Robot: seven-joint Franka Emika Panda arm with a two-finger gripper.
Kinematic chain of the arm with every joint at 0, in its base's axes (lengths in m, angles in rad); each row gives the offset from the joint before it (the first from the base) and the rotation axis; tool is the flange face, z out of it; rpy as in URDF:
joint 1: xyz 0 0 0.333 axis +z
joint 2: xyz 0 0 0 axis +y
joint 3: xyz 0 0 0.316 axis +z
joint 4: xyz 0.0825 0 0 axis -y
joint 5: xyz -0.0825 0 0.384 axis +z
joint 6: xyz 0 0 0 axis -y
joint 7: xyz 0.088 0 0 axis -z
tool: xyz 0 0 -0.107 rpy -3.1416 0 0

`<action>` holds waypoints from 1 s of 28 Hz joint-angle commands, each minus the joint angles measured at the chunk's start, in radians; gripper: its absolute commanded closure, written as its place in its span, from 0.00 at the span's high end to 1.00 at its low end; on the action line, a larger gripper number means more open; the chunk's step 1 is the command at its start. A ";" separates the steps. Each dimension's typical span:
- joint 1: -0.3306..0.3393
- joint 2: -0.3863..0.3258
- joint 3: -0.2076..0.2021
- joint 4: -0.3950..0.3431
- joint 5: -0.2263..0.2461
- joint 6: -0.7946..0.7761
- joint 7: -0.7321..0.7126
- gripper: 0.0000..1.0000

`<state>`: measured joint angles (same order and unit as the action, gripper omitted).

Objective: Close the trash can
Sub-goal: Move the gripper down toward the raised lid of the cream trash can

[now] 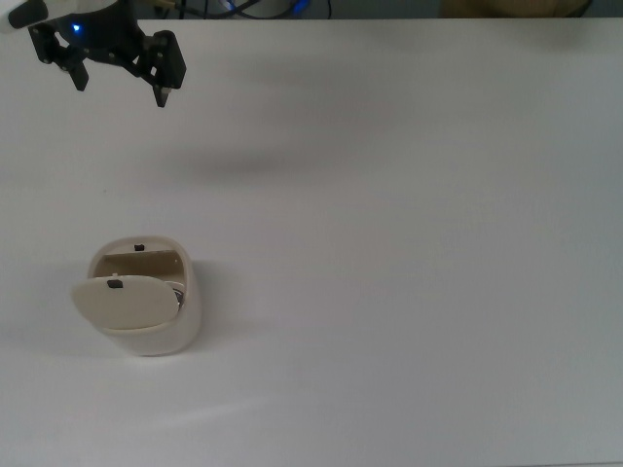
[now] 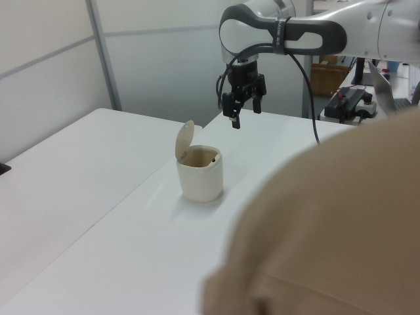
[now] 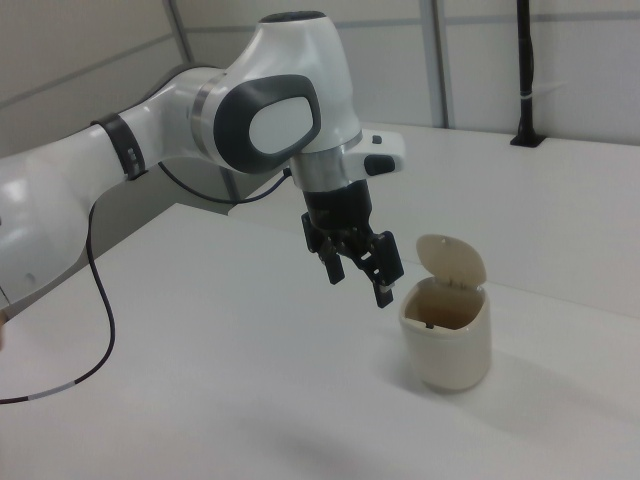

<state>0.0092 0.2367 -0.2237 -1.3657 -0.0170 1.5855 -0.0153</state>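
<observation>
A white table (image 1: 409, 243) is bounded by pale wall panels (image 2: 46, 72), and a tan blurred shape (image 2: 328, 243) blocks the left view's lower right. The trash can (image 1: 146, 306) is stood on the table with its lid (image 3: 450, 260) raised. The gripper (image 1: 122, 83) is held above the table, apart from the trash can, its fingers spread and empty.

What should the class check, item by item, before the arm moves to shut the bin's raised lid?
1. Flat hinged lid of the small cream-white plastic trash can stands raised: ok, ready to push.
2. Black two-finger pincer open, holding nothing: ok.
3. Pincer hangs in the air, apart from the can: ok.
4. White table bare around the can: ok.
5. Can contents below the rim: cannot tell.
</observation>
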 commanded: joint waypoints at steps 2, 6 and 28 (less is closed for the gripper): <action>0.006 -0.014 -0.003 -0.018 -0.006 -0.001 -0.022 1.00; 0.008 -0.008 -0.002 -0.018 0.003 0.001 -0.032 1.00; 0.015 0.089 0.026 -0.016 0.097 0.405 0.052 0.00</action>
<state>0.0181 0.3213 -0.2016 -1.3722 0.0745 1.8807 0.0024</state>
